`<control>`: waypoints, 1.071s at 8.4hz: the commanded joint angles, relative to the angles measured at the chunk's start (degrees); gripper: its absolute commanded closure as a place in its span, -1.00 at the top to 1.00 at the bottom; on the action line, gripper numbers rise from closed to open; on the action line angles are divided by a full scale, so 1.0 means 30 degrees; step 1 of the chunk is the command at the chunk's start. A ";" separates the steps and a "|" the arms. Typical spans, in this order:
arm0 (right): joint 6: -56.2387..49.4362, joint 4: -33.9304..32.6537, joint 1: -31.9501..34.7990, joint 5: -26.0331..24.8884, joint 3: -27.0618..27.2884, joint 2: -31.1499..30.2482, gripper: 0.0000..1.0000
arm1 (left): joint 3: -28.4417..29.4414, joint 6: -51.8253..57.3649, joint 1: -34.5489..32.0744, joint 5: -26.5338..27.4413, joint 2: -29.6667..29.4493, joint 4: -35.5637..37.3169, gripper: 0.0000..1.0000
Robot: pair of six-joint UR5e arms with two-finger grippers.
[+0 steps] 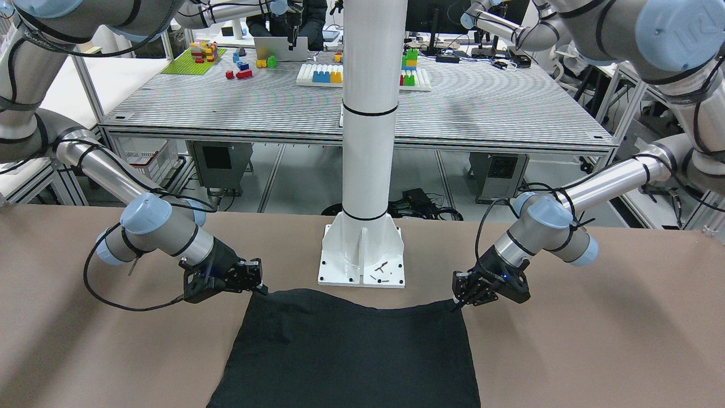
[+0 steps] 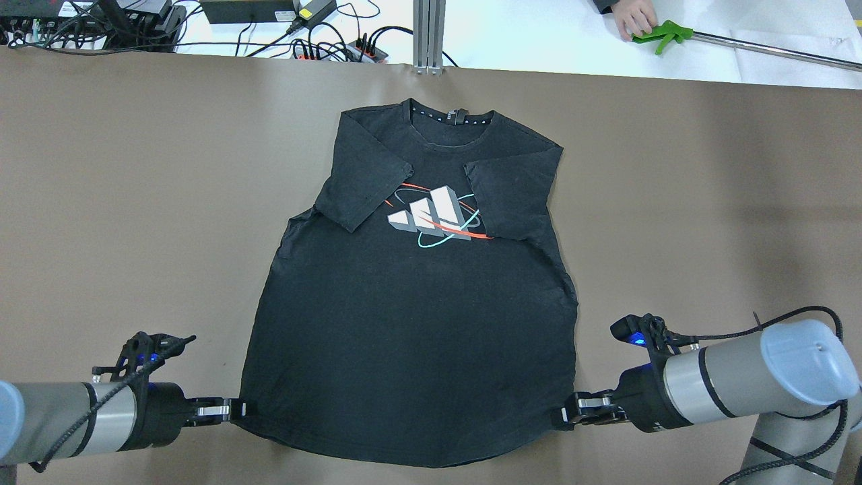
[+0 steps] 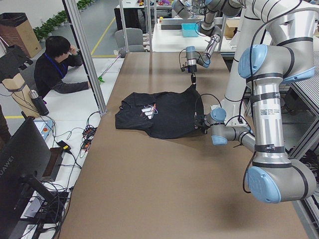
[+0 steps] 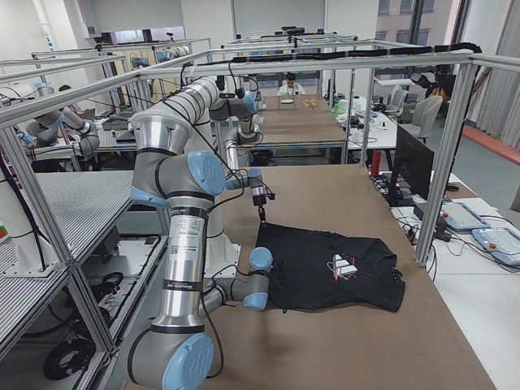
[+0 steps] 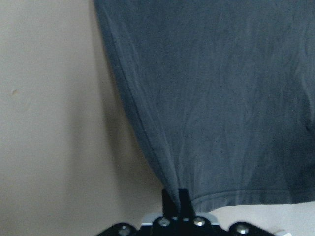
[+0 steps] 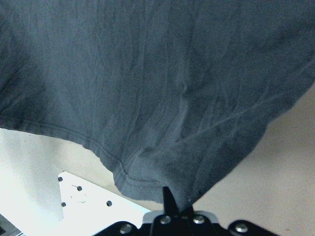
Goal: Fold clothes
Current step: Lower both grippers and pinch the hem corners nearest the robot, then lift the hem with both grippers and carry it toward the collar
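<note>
The clothes (image 2: 411, 323) are one black T-shirt with a white, red and teal print, spread flat on the brown table (image 2: 135, 202). Both sleeves are folded in over the chest, and the collar lies at the far edge. My left gripper (image 2: 237, 409) is shut on the bottom hem's left corner. In the left wrist view its fingertips (image 5: 176, 199) pinch the hem of the clothes (image 5: 221, 98). My right gripper (image 2: 563, 415) is shut on the opposite hem corner, and the right wrist view shows the clothes (image 6: 147, 88) bunched at its fingertips (image 6: 170, 196). Both corners sit slightly raised.
The white pedestal base (image 1: 362, 255) stands just behind the hem, between the two arms. At the far table edge a person's hand holds a green-tipped pole (image 2: 656, 30). Cables and power strips (image 2: 323, 47) lie beyond the far left edge. Bare tabletop flanks the shirt.
</note>
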 commanded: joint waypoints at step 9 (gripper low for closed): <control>0.6246 1.3681 0.1478 0.5328 -0.1189 -0.1895 -1.00 | -0.1855 -0.0626 -0.3004 -0.8756 0.1685 -0.7746 -1.00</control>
